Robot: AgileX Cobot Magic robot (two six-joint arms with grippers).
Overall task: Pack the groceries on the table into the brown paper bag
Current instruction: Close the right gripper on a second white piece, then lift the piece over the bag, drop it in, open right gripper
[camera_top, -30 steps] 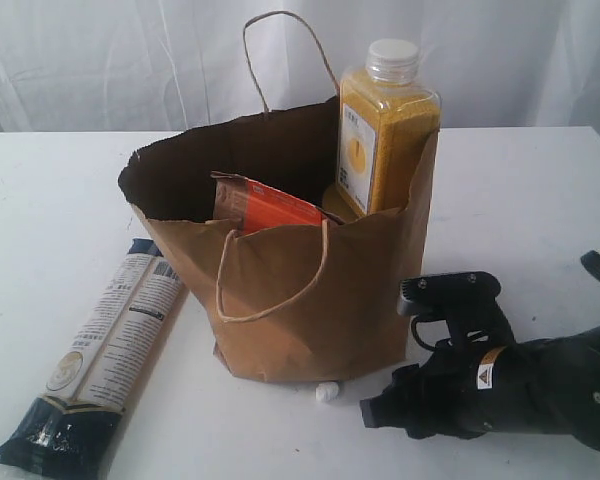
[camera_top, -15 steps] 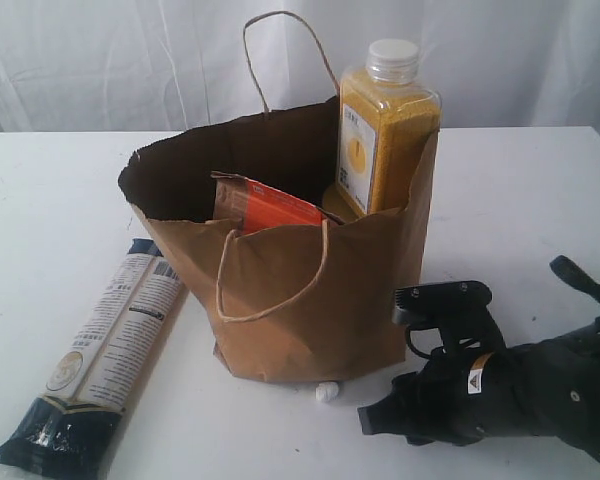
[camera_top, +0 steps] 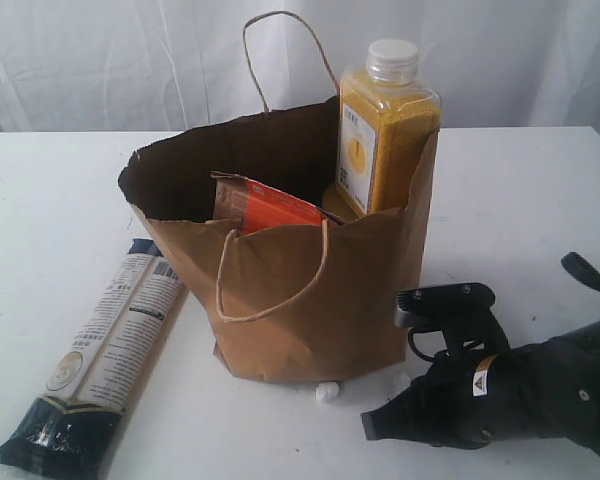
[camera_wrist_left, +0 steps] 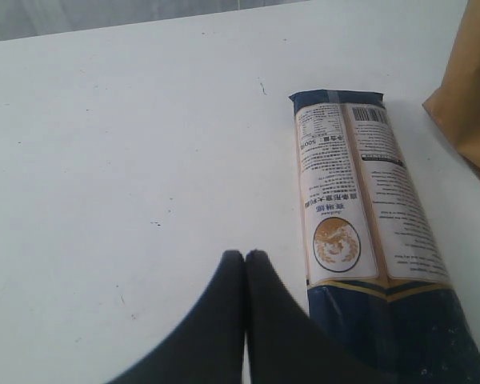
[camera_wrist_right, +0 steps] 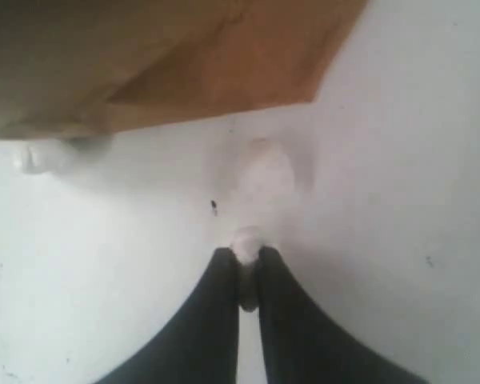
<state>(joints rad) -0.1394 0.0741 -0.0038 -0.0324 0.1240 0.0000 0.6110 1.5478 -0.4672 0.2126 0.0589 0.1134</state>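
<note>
Right claw has narrowed, pinching a white bit near the brown paper bag.

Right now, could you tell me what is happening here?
A two-armed robot is packing the brown paper bag. The yellow-grain bottle and red-orange package are in; the long packet lies on the table beside it. The right gripper, low by the bag, seems to pinch a small white bit; the left gripper is shut near the packet.

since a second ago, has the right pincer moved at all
Yes. In the exterior view the right pincer has slid slightly downward in the picture, a little farther from the base of the brown paper bag, which has stayed put.
</note>
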